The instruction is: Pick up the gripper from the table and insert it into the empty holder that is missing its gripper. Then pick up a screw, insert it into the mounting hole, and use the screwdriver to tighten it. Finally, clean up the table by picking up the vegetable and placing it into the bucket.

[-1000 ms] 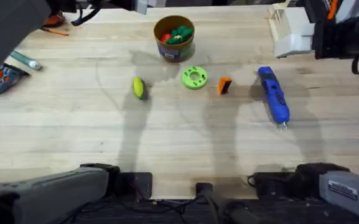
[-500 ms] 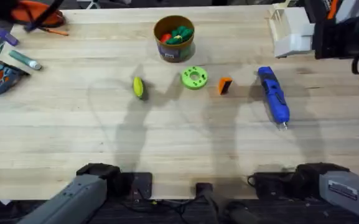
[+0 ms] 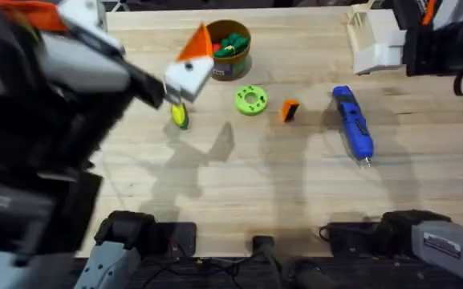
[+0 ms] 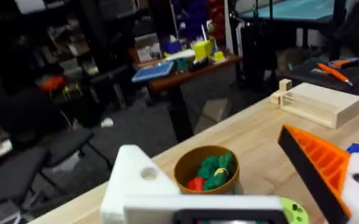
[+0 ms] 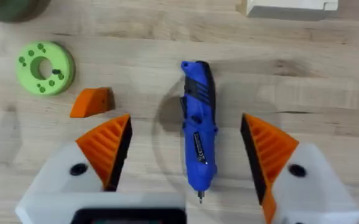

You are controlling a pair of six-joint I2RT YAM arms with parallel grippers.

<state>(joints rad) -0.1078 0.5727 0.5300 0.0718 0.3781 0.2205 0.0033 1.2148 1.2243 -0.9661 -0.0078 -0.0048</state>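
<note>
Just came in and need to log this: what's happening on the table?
Nothing is held yet. The left pincer, open, hovers near the bucket and the vegetable; one of its fingers is a bare white holder. The loose orange pad lies on the table beside a green ring. The right pincer, open, hangs over the blue screwdriver.

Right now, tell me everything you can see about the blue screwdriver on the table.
The screwdriver is a blue, pen-shaped tool that looks plastic, with a dark label on its body and a thin metal tip pointing toward the arms' bases. It lies flat on the wooden table, untouched, right of the loose orange gripper. In the right wrist view it sits between the right gripper's open orange-padded fingers, which hover above it.
</note>
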